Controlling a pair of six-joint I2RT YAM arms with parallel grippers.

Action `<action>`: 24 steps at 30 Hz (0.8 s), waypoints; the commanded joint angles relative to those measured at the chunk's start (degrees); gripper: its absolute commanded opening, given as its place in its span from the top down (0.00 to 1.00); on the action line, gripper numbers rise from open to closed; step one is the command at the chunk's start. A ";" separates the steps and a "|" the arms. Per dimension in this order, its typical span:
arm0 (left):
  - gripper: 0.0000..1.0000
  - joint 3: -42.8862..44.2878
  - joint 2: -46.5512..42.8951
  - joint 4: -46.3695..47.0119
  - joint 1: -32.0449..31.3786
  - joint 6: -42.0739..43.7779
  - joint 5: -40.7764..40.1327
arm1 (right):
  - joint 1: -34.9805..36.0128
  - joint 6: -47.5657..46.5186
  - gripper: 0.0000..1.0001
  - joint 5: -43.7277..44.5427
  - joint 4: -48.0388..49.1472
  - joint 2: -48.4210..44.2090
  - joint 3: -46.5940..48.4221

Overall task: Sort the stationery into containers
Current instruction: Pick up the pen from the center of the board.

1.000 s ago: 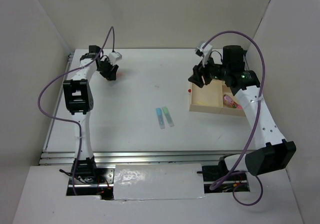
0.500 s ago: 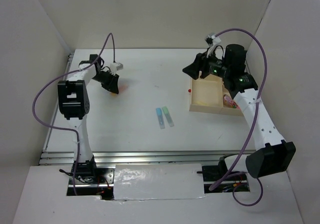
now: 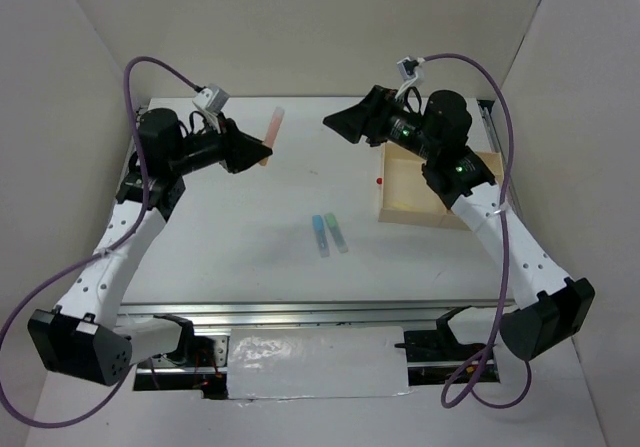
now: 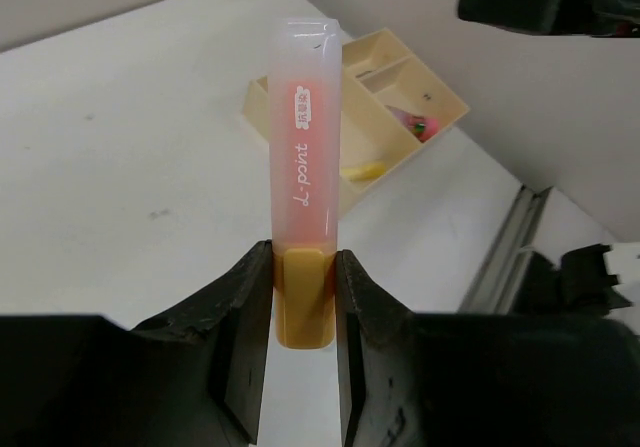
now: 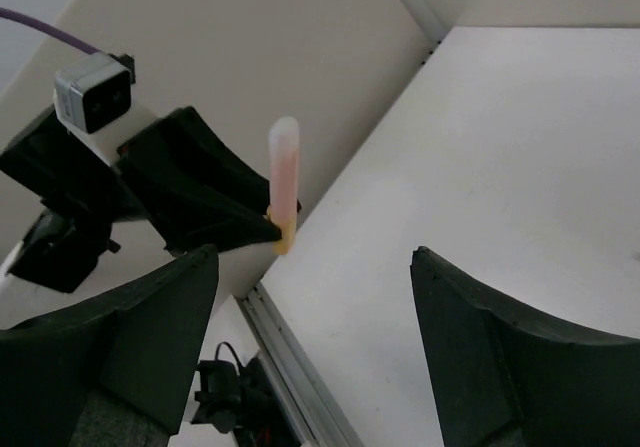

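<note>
- The orange marker-like stick (image 4: 303, 197) has a clear, pink-tinted cap over most of its length and a solid orange butt end. White lettering and a small red label run along the barrel.
- It is off the white surface (image 3: 250, 237), raised over the far left part. In the top view its cap points up and away from the arm.
- The left fingers (image 4: 262, 287) are clenched on the orange butt end, one black pad on each side, and the cap stands free above them.
- The right fingers (image 5: 170, 307) are spread wide with nothing between them. They are held in the air left of the pale wooden tray with compartments (image 3: 405, 192) and face the raised stick.
- In the tray, a yellow stick (image 4: 365, 172) lies in the large compartment and a pink-red stick (image 4: 415, 122) in a smaller one.
- A light blue stick (image 3: 321, 234) and a light green stick (image 3: 337, 233) lie side by side mid-surface, well apart from the tray.
- A tiny red dot (image 3: 379, 180) sits just left of the tray.
</note>
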 commanded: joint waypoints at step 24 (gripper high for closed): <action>1.00 2.67 -2.32 4.99 -12.39 -13.26 -5.48 | 15.57 0.51 0.44 20.08 -4.44 6.11 9.82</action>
